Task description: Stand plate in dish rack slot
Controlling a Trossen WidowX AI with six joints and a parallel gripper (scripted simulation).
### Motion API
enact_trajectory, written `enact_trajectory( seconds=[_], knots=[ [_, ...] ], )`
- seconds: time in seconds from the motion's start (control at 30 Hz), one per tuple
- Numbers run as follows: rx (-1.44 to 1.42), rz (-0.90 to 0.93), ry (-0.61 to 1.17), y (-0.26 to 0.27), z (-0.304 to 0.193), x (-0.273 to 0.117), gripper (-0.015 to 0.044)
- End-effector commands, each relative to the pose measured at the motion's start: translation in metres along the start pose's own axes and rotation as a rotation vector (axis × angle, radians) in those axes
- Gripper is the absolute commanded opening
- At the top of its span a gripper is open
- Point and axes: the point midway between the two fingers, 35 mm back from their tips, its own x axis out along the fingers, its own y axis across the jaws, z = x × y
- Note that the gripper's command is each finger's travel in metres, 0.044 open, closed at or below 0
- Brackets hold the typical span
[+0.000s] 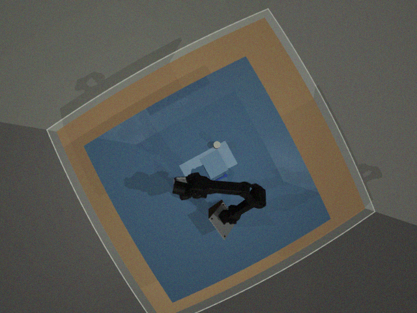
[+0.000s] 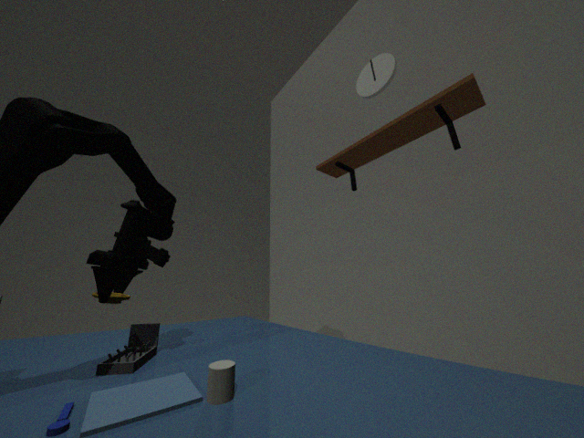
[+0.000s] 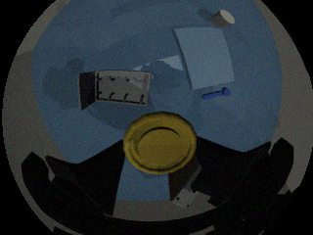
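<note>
1. The black arm point(image 1: 229, 187) point(image 2: 89, 134) is hiding the round yellow plate point(image 2: 118, 296) point(image 3: 160, 143) from the top view and covering most of the grey, peg-lined dish rack point(image 1: 180, 179) point(image 2: 115, 369) point(image 3: 122, 102).
2. The end effector point(image 1: 180, 190) point(image 2: 110, 294) point(image 3: 159, 143) is gripping that plate above the surface point(image 1: 134, 202) point(image 2: 377, 391) point(image 3: 161, 188), outside the rack.
3. One pale-blue flat board point(image 1: 230, 153) point(image 2: 141, 401) point(image 3: 205, 56), one blue spoon-shaped utensil point(image 1: 222, 177) point(image 2: 61, 419) point(image 3: 216, 93) and one beige cylinder point(image 1: 216, 145) point(image 2: 221, 382) point(image 3: 223, 19) are resting near one another.
4. Two black brackets are supporting one brown shelf point(image 2: 401, 127).
</note>
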Motion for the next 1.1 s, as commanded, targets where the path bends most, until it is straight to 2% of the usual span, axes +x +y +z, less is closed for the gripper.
enact_trajectory(
  seconds=[0.0,0.57,1.07],
  knots=[
    [-0.059,0.047,0.055,0.000,-0.001,0.008,0.0000],
    [-0.346,0.301,0.231,0.004,-0.005,0.047,0.0000],
    [-0.577,0.593,0.231,0.008,-0.005,0.072,0.0000]
  ],
)
